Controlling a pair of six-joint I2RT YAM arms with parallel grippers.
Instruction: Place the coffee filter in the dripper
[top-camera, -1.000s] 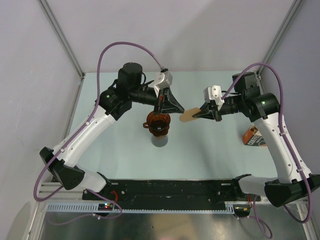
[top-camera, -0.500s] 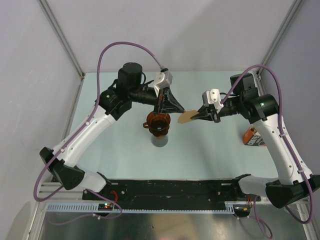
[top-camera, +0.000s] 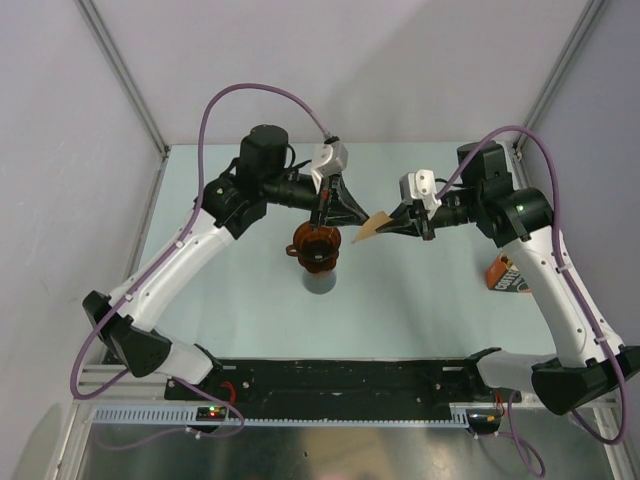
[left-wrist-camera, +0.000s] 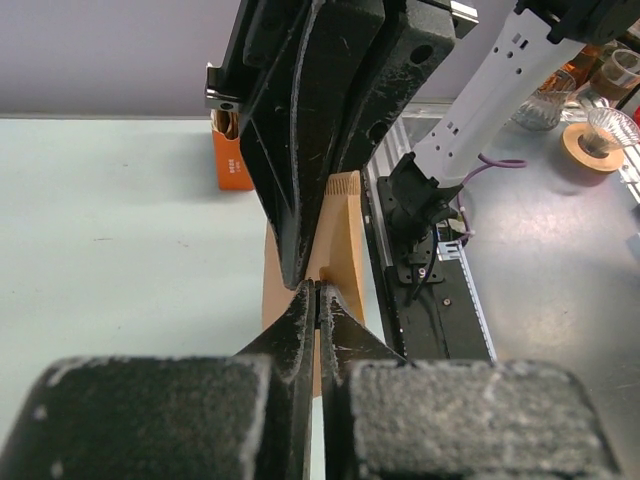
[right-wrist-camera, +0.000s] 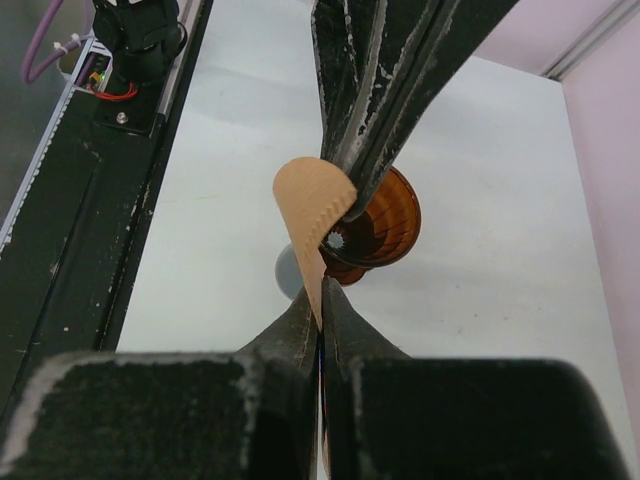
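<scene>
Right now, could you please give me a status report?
Right gripper shut on coffee filter. Left gripper shut, tips at filter's edge. Filter aloft beside dripper, not in. Dripper empty.

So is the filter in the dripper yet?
Out. Both the left gripper and right gripper pinch the coffee filter in the air, beside the dripper, not inside it.

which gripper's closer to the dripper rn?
Left. The left gripper hangs just behind and right of the dripper. The right gripper, pinching the coffee filter, sits farther right.
</scene>
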